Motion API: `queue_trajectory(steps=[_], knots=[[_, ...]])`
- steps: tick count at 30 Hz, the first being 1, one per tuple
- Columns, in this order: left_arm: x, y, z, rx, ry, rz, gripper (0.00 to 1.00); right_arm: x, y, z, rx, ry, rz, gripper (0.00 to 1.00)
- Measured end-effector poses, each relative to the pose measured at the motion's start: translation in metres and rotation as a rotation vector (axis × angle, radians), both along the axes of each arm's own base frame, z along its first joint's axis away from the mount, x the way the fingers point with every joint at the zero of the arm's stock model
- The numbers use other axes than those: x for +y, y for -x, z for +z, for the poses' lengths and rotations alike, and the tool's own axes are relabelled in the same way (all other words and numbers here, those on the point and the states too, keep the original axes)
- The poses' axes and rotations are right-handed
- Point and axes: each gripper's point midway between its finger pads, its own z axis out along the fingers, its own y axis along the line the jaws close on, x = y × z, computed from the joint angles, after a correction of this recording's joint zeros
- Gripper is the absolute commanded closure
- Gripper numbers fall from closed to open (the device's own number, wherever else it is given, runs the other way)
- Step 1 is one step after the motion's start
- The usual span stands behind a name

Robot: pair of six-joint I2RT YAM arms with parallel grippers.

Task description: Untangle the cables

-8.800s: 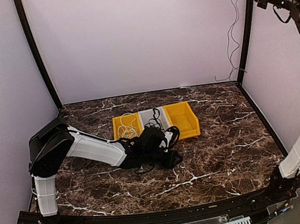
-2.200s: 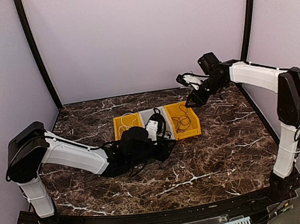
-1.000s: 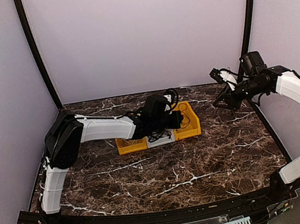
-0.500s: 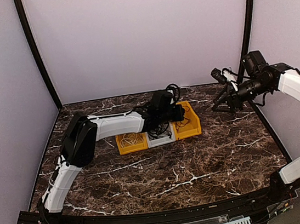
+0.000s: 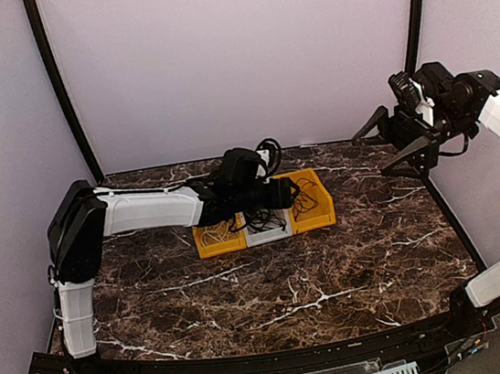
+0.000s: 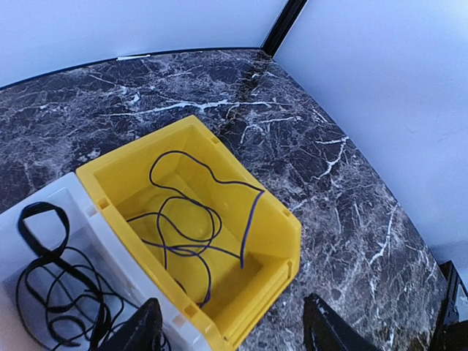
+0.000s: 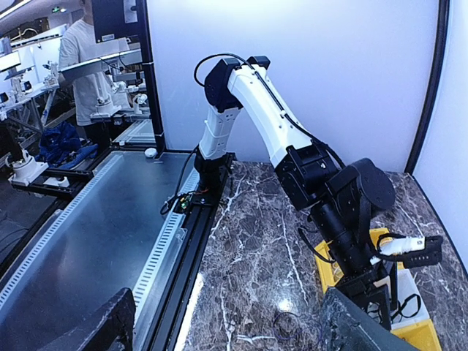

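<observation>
Hovering over the row of bins on the marble table (image 5: 334, 268), the left gripper (image 6: 234, 333) has its fingers spread apart and pinches nothing, its tips straddling the near corner of the right-hand yellow bin (image 6: 272, 241), where one dark cable (image 6: 190, 227) lies in loose loops. Just beside it, the grey bin (image 6: 73, 197) holds a black cable (image 6: 55, 292) in a heap, and the white cable (image 5: 218, 235) sits coiled in the left-hand yellow bin (image 5: 204, 246). The right gripper (image 5: 389, 139) hangs raised near the right rear post, well apart from the bins, its jaws wide and empty.
</observation>
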Motion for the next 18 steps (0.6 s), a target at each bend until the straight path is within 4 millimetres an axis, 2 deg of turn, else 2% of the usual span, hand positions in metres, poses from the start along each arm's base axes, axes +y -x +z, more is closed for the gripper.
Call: queue_trajectory(steps=[4, 8, 10, 12, 16, 18], knots=[[0.023, 0.024, 0.032, -0.056, 0.027, -0.038, 0.35, 0.002, 0.008, 0.01, -0.002, -0.03, 0.029, 0.17], [0.042, 0.056, 0.042, -0.106, 0.03, -0.124, 0.4, 0.003, 0.01, 0.011, 0.007, -0.035, 0.039, 0.18], [0.049, 0.072, 0.035, -0.114, 0.013, -0.175, 0.45, 0.003, 0.011, 0.011, 0.01, -0.035, 0.043, 0.18], [0.053, 0.085, 0.02, -0.101, -0.016, -0.218, 0.51, 0.004, 0.012, 0.011, 0.01, -0.035, 0.045, 0.18], [0.061, 0.104, -0.014, -0.063, -0.08, -0.286, 0.54, 0.004, 0.013, 0.011, 0.012, -0.034, 0.047, 0.19], [0.063, 0.108, -0.022, -0.052, -0.101, -0.297, 0.54, 0.004, 0.013, 0.011, 0.012, -0.033, 0.048, 0.23]])
